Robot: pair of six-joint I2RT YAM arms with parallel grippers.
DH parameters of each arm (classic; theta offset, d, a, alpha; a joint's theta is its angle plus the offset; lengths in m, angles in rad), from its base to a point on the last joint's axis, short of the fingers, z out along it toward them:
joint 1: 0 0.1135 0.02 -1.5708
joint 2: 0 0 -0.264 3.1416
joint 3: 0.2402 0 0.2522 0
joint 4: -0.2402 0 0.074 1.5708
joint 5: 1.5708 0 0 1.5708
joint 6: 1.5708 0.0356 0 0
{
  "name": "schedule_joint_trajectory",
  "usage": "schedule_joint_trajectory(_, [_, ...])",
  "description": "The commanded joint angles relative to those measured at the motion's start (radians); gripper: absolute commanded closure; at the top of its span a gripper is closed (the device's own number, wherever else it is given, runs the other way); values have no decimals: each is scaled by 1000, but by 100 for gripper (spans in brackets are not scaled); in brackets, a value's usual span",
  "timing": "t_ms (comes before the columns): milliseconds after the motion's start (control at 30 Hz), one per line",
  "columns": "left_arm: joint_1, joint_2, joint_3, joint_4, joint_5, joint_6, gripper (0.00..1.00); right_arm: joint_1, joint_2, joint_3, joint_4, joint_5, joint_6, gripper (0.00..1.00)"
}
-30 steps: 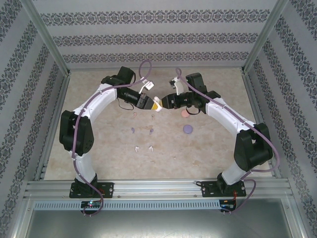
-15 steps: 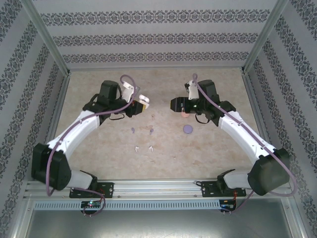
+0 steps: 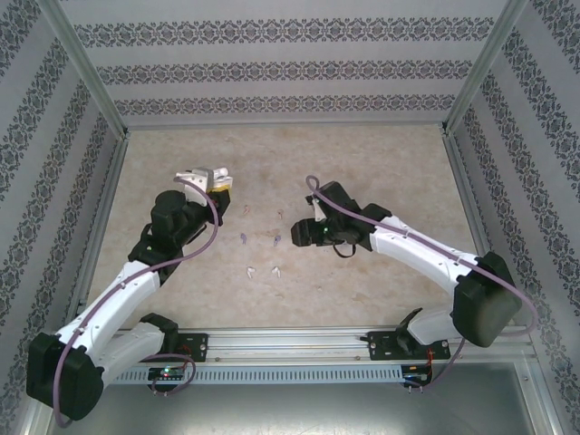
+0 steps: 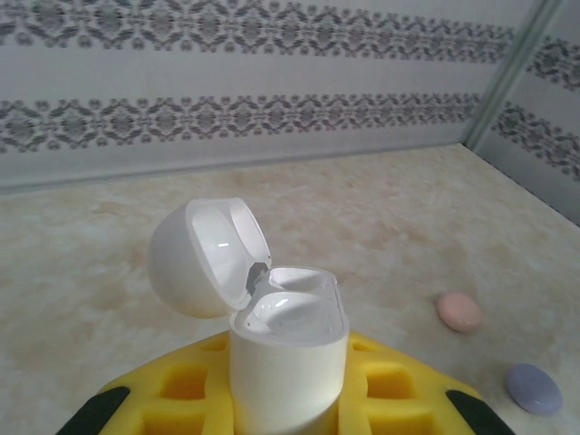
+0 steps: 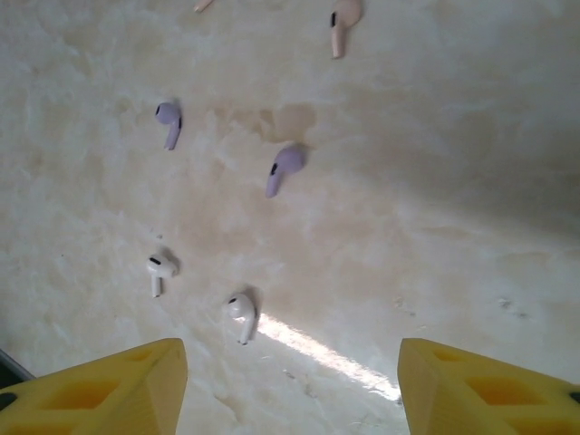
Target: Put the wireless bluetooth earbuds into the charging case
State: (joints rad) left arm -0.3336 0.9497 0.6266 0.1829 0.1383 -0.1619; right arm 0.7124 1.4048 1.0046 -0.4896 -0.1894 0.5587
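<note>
Gripping the white charging case upright, my left gripper is clamped tight on its body. Its lid is hinged back toward the upper left, and both wells are empty. A closed pink case and a closed purple case lie at lower right. My right gripper hangs with jaws spread, holding nothing, above the table. There 2 white earbuds, 2 purple earbuds and 2 pink earbuds lie loose.

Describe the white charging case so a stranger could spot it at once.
Follow the left arm out to the left claw. Clamped upright between the yellow fingers stands the white charging case, its lid flipped open; the pink case and purple case lie shut.
</note>
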Motion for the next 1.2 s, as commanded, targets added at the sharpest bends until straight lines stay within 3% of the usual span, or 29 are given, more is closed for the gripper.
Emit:
schedule_joint_trajectory(0, [-7,-13,-30,119,-105,-46,100,79,35,20,20,55,90,37])
schedule_joint_trajectory(233, [-7,0,-65,271,-191,-14,100,225,177,118,23,146,221,39])
schedule_joint_trajectory(467, [25,34,-20,301,-267,-24,100,334,342,270,-46,239,344,41])
schedule_joint_trajectory(767, [87,37,-5,351,-334,-99,100,390,519,396,-123,331,509,45])
schedule_joint_trajectory(1167, [137,12,2,323,-368,-169,100,404,670,543,-219,344,566,48])
